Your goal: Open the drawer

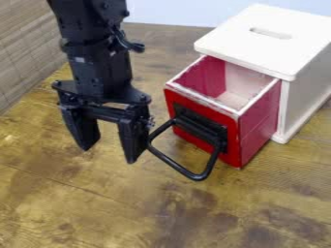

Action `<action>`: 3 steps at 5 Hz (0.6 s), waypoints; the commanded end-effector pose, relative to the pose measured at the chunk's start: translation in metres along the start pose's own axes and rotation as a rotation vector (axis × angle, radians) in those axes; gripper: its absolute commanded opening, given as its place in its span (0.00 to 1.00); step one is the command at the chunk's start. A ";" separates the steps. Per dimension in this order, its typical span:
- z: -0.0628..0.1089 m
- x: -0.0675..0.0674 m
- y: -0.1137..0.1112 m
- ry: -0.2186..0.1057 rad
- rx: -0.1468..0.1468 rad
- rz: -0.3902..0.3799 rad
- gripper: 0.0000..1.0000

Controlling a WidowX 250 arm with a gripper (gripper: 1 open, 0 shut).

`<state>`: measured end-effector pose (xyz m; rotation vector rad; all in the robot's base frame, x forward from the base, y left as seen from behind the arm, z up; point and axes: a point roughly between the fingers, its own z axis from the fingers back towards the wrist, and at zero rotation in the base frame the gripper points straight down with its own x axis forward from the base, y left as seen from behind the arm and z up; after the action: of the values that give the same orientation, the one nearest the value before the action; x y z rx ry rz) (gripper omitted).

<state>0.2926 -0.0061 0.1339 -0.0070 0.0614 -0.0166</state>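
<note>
The red drawer (253,121) stands pulled partway out of its white housing, showing its pale pink inside (230,84). A black bracket sits on its red front, and a large black wire loop handle (181,155) hangs down from it onto the table. My black gripper (108,142) hangs to the left of the drawer front, open, with its two fingers pointing down. The right finger (134,140) stands next to the loop's left end, and nothing is between the fingers.
The white cabinet housing (278,44) with a slot in its top stands at the back right on the worn wooden table (77,208). A brownish ribbed wall panel (26,44) rises at the far left behind the arm.
</note>
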 end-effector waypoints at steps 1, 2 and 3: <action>-0.019 -0.001 -0.002 0.008 -0.004 0.169 1.00; -0.024 0.013 -0.022 -0.006 -0.021 0.361 1.00; -0.022 0.038 -0.037 -0.024 -0.050 0.515 1.00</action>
<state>0.3199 -0.0389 0.0907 -0.0167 0.1013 0.5065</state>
